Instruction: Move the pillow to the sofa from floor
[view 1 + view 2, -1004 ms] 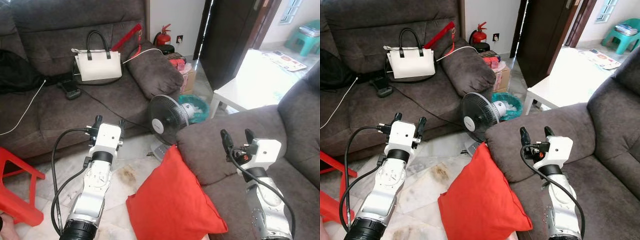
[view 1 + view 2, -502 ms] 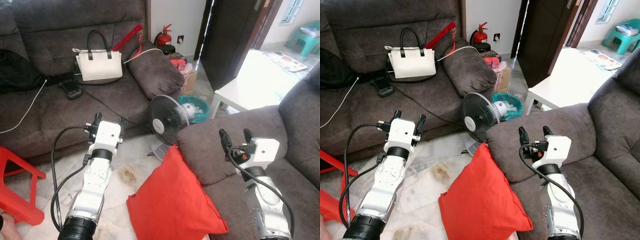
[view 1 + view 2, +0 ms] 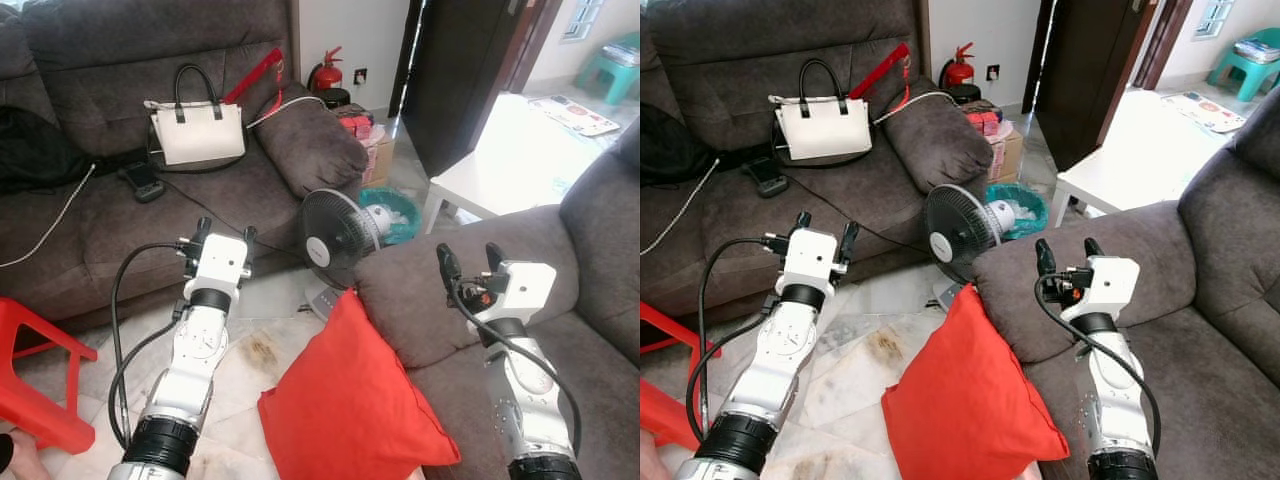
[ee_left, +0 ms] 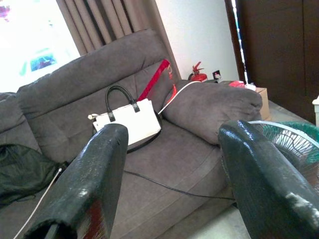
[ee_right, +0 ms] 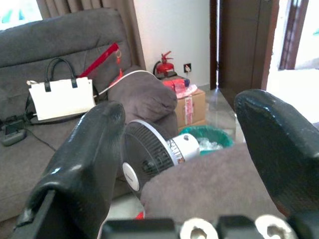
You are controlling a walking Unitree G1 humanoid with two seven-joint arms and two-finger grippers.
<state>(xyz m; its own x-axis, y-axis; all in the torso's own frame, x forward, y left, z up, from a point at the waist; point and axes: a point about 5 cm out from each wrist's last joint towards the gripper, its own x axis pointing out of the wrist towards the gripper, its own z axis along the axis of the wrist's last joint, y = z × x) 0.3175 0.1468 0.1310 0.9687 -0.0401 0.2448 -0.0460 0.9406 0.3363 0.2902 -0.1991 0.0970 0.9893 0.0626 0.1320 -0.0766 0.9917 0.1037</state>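
Observation:
A red pillow stands on the tiled floor, leaning against the armrest of the near grey sofa. My left gripper is open, held up over the floor to the left of the pillow. My right gripper is open too, raised above the near sofa's armrest, up and to the right of the pillow. Both sets of fingers hold nothing. A second grey sofa stretches along the far left.
A black table fan stands on the floor just behind the pillow. A white handbag, cables and a black bag lie on the far sofa. A red plastic stool is at the left, a white low table at the right.
Both arms have risen slightly and my right gripper edged towards the fan. The view shifted a little; the pillow has not moved.

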